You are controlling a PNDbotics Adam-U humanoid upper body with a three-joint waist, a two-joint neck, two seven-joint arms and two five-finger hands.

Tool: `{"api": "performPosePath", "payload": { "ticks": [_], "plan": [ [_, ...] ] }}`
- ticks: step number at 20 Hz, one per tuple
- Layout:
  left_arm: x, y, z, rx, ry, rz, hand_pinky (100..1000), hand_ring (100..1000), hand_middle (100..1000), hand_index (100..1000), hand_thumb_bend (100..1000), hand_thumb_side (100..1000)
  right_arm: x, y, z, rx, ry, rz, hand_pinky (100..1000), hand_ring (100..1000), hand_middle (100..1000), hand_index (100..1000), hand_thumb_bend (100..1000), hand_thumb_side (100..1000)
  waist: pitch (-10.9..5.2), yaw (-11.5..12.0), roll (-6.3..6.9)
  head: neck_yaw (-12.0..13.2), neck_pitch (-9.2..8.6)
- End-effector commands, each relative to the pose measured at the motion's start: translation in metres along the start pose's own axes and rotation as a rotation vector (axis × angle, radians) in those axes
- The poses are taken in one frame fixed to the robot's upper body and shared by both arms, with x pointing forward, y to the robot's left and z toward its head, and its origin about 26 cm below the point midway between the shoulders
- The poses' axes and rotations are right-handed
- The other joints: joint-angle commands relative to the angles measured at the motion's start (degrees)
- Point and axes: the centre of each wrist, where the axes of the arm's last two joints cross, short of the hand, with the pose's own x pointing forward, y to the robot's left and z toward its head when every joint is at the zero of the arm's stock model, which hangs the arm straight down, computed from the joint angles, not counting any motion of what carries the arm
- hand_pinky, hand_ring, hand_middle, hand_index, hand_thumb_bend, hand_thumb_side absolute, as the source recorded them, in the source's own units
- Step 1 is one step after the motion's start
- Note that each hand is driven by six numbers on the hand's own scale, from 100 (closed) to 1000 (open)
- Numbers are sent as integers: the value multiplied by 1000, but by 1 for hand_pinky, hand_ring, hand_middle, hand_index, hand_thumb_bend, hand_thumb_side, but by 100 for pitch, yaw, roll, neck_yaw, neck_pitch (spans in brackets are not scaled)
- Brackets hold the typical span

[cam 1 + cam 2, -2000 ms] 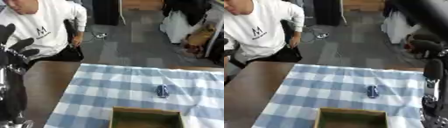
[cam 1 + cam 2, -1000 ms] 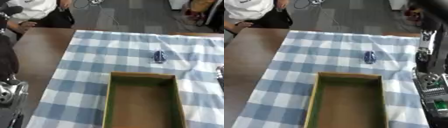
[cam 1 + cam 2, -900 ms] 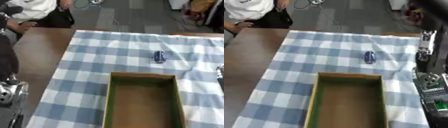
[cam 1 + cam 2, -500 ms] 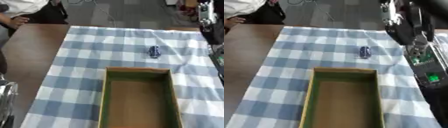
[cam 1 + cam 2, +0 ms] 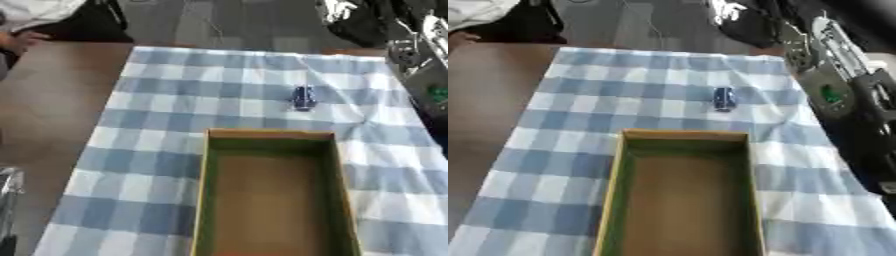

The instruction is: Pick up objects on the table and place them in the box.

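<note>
Your right arm [image 5: 833, 95] enters from the upper right and runs down the right edge of both views, but it is blurred, and you cannot tell where the right hand [image 5: 741, 17] ends or whether its fingers are straight or curled; only a dark mass with a pale glint shows at the top, above the far edge of the cloth. It holds nothing that can be made out. Your left hand cannot be identified; only a silver part [image 5: 9, 187] shows at the lower left edge of the left eye view. The box [image 5: 614, 190] is cut off by the bottom of both views, so its near wall is out of sight. It lies on the blue-and-white checked cloth [image 5: 149, 150], long side running away from you, with yellowish rims, green inner walls and a bare brown floor; nothing lies in the visible part. 1 small dark blue object [image 5: 303, 98] rests on the cloth just beyond the box's far wall, slightly right of its middle, apart from the box; its form is too blurred to name. The cloth covers the right part of the brown desk [image 5: 44, 100].
</note>
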Motion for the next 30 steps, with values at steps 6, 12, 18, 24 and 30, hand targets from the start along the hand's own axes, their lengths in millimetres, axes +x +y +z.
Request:
{"api": "performPosePath", "payload": {
  "ticks": [6, 12, 18, 24, 30],
  "plan": [
    [3, 4, -5, -8, -20, -7, 679, 738, 949, 1000, 289, 1000, -31, 12, -13, 118, -53, 192, 906, 880, 1000, 937, 100, 1000, -29, 96, -74, -97, -171],
    [4, 3, -6, -9, -25, -1, 680, 739, 949, 1000, 290, 1000, -48, 29, -2, 180, -58, 316, 1000, 928, 1000, 947, 100, 1000, -1, 161, -122, -115, -166],
    [5, 1, -7, -11, -31, 9, 681, 738, 948, 1000, 292, 1000, -62, 47, 17, 252, -31, 381, 991, 928, 1000, 948, 100, 1000, -17, 200, -131, -706, -189],
    [5, 1, -8, -11, -32, 11, 681, 739, 947, 1000, 291, 1000, -64, 59, 25, 277, -31, 392, 979, 922, 1000, 949, 100, 1000, 4, 215, -119, -604, -904],
    [5, 1, -8, -10, -33, 12, 681, 739, 947, 1000, 290, 1000, -62, 69, 32, 308, -61, 359, 932, 912, 1000, 951, 100, 1000, 33, 220, -106, -467, -1489]
  ]
}}
